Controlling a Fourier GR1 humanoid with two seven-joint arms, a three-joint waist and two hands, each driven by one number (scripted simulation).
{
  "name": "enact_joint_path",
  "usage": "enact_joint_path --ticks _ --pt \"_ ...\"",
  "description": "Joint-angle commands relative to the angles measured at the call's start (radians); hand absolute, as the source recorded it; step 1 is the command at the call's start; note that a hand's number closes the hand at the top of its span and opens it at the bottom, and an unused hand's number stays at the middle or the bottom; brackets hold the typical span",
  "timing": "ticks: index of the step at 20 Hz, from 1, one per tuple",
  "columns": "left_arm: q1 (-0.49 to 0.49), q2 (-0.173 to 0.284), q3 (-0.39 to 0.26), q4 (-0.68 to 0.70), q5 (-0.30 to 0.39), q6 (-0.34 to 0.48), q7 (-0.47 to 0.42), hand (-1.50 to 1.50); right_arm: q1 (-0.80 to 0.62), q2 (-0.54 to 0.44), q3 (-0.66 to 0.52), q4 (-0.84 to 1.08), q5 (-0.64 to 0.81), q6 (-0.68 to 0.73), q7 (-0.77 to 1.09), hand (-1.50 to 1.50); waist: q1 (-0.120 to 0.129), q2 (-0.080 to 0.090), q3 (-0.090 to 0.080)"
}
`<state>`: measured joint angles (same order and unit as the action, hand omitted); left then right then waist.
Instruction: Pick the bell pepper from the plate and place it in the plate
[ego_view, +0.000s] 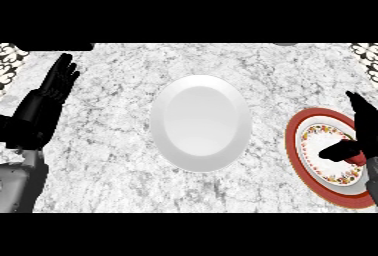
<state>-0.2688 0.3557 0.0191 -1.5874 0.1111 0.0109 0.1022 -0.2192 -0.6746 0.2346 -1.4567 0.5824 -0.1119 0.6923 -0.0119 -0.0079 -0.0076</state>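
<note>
One bell pepper (358, 158) in right hand (345, 150)

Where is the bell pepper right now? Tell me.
In the head view it sits at the right edge, on the red-rimmed plate, a red sliver under the right hand.

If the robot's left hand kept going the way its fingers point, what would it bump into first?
Probably the black object. The left hand points up toward the far edge of the marble counter, and a black object shows just ahead. The white plate lies off to its side.
</note>
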Motion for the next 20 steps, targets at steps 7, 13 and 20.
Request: enact_joint_path --ticks 7,13,20 --pt "-0.008 -0.006 0.005 -0.046 -0.003 -0.027 0.033 0.00 -0.096 0.043 0.018 -0.032 -0.024 0.334 0.335 -1.50 0.019 0.008 0.008" --pt "0.016 -0.044 0.008 -0.024 -0.037 -0.014 -0.005 0.00 -0.016 0.012 -0.036 -0.032 0.042 0.337 0.327 -1.50 0.011 0.008 0.007" --pt "0.050 -0.027 0.035 -0.094 -0.005 -0.063 0.039 0.00 -0.040 0.047 -0.070 0.033 0.064 0.406 0.370 -1.50 0.019 0.007 0.008"
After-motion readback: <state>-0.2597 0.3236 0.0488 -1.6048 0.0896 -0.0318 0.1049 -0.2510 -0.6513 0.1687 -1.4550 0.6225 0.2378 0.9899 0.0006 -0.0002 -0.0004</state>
